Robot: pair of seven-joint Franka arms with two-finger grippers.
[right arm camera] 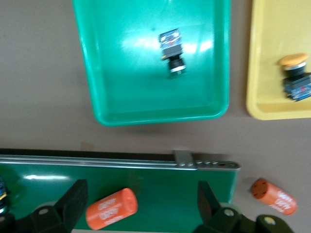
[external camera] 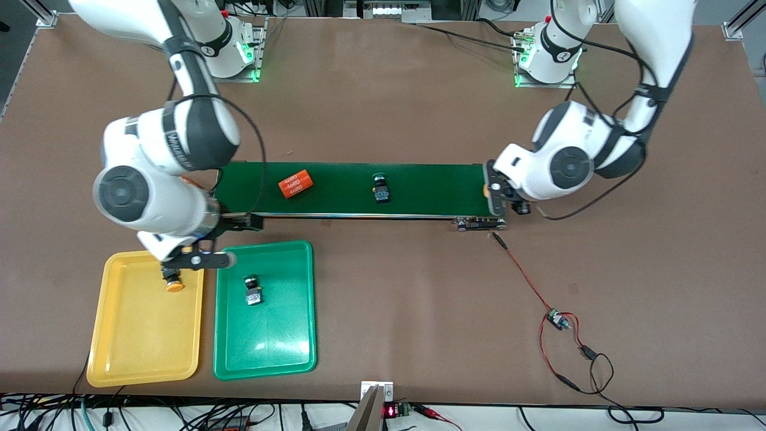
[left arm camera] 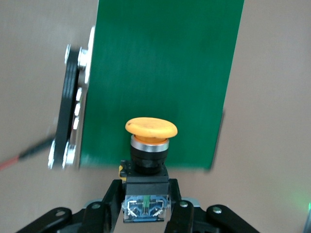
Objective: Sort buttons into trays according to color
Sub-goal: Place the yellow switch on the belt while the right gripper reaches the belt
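My left gripper [external camera: 494, 193] is shut on a yellow-capped button [left arm camera: 150, 128], held in the air over the belt's end at the left arm's end; its fingers [left arm camera: 111, 196] clamp the body. My right gripper [external camera: 200, 261] is open and empty above the belt-side ends of the trays. A second yellow button [external camera: 173, 282] lies in the yellow tray [external camera: 143, 353]. One green button [external camera: 252, 290] lies in the green tray [external camera: 269, 347]. Another green button [external camera: 380, 188] lies on the belt. In the right wrist view, the trays [right arm camera: 136, 87] [right arm camera: 272, 58] hold their buttons [right arm camera: 172, 51] [right arm camera: 295, 73].
The long dark-green belt [external camera: 431, 188] crosses mid-table with an orange "4680" cylinder [external camera: 296, 183] on it. A second cylinder [right arm camera: 274, 196] lies on the table off the belt's end at the right arm's end. Red-black wires with a small board [external camera: 559, 320] trail toward the left arm's end.
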